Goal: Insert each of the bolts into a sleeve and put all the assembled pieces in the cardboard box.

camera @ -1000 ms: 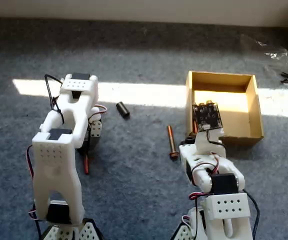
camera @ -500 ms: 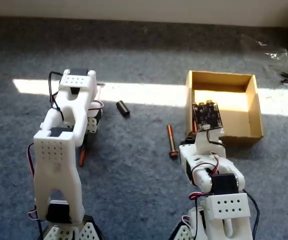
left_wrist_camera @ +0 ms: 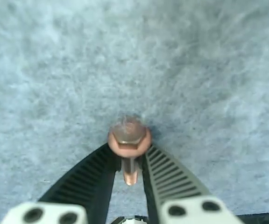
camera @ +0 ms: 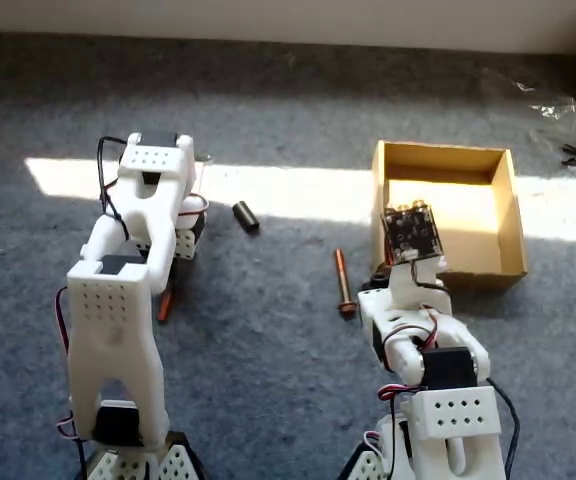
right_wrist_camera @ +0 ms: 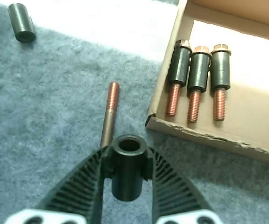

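My left gripper (left_wrist_camera: 129,150) has its jaws narrowed onto a copper bolt (left_wrist_camera: 129,136), pinching the shank just under the hex head; the head points away from the wrist over the grey carpet (left_wrist_camera: 209,70) (can't tell if it touches). In the high view the left arm (camera: 118,300) stands on the left of the scene; a bit of orange shank pokes out at its right edge.

My right gripper (right_wrist_camera: 126,153) clamps a black sleeve (right_wrist_camera: 126,172), one jaw on each side, with the open bore facing up toward the wrist camera. It hangs just near of the cardboard box (right_wrist_camera: 204,133), by its near-left corner.

Three assembled pieces (right_wrist_camera: 198,77) lie side by side inside the box close to its left wall, each a black sleeve on a copper bolt; heads face the far side and threads the near wall.

A loose bolt (camera: 343,283) lies on the carpet between the arms, just left of the box and apart from it, running near to far. A loose sleeve (camera: 245,218) lies farther off and to the left of that bolt, at the edge of the sunlit band (camera: 298,188), just right of the left arm's wrist. Neither gripper touches either one.
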You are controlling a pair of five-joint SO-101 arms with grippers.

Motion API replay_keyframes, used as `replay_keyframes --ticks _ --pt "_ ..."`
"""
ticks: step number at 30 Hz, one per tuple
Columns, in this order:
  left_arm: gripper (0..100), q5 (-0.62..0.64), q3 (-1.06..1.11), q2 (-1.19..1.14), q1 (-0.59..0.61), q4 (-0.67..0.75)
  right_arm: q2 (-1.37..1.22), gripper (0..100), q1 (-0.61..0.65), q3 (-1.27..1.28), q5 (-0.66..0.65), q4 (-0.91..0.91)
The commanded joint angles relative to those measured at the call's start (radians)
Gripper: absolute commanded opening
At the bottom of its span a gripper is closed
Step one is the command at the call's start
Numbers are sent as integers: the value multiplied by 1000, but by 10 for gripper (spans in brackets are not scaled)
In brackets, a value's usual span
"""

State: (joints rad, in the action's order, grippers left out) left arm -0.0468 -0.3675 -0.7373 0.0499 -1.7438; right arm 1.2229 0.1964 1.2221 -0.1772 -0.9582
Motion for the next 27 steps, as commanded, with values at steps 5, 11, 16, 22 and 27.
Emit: replay_keyframes --ticks 5,11,16,22,27 --pt "67 -11 21 163 -21 -2 16 4 -8 -5 -14 27" --pt "109 -46 16 88 -24 -2 16 4 -8 -5 -14 27" --pt "116 -54 13 59 -21 -2 16 4 -8 -5 -14 27" --pt "116 -54 -35 54 -18 23 16 4 -8 -5 -14 27" --pt "116 -54 -33 51 -22 74 16 4 -8 -5 -15 27"
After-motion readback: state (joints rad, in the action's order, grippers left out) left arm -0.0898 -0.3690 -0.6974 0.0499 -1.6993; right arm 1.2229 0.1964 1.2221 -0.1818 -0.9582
